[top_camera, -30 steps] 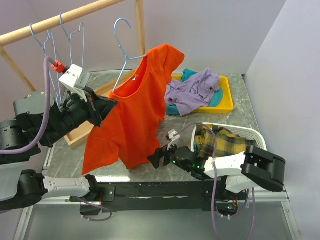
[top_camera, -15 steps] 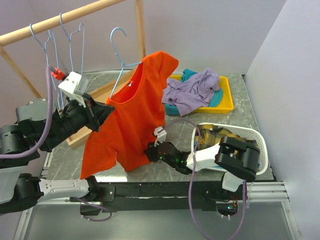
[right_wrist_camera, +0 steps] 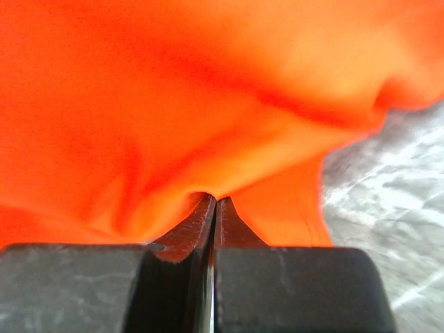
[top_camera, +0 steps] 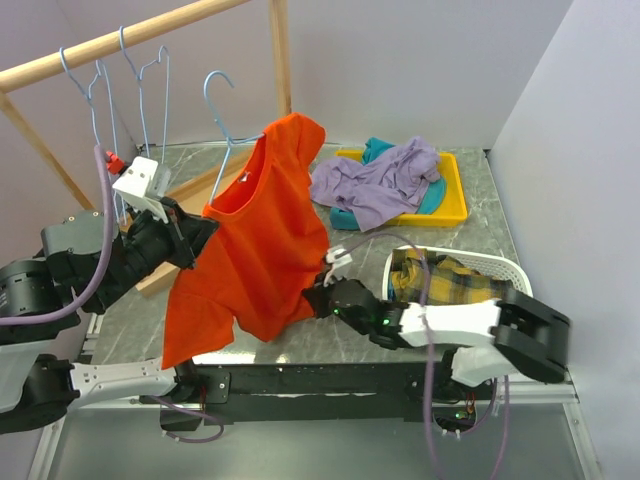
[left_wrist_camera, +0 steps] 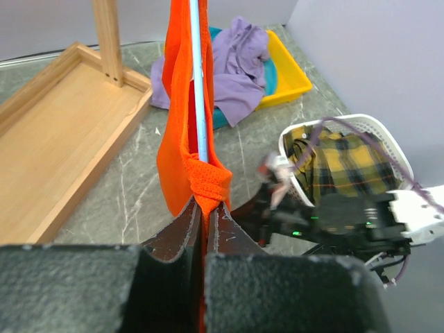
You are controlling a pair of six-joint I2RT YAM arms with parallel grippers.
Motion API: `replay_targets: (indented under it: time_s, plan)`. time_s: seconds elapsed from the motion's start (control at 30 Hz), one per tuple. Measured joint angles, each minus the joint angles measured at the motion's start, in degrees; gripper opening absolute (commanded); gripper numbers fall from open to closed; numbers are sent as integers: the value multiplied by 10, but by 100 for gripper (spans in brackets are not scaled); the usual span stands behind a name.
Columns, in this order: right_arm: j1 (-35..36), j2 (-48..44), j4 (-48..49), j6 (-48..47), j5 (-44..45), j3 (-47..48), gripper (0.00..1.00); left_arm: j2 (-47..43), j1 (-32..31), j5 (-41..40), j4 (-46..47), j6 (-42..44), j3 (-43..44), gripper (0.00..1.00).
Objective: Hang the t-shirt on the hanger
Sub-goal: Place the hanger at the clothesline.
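While the left gripper (left_wrist_camera: 206,208) and right gripper (right_wrist_camera: 215,205) each pinch it, the orange t-shirt (top_camera: 262,250) hangs rumpled from the hanger (left_wrist_camera: 198,83).

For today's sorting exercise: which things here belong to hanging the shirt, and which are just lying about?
In use: t-shirt, hanger, left gripper, right gripper.
Lying about: purple garment, yellow tray, plaid cloth, white basket.
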Motion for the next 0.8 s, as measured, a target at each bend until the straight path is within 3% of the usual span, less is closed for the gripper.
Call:
replay_targets:
  time_s: [0.17,0.3,0.5,0.63,0.8]
  plan:
    - [10,-139,-83,4,34,7,0,-6,0,-22,-12,-13,-1,1]
    - [8,-170,-168,5,60,68,0,-12,0,-38,-24,-34,-19,1]
    - [-82,-126,-283,4,17,240,0,-2,0,-63,-47,-73,-53,1]
    - [-156,-69,-338,6,-58,358,0,13,0,-94,-55,-99,-56,1]
    - [-190,11,-383,18,-150,492,0,55,0,-146,-75,-124,-23,1]
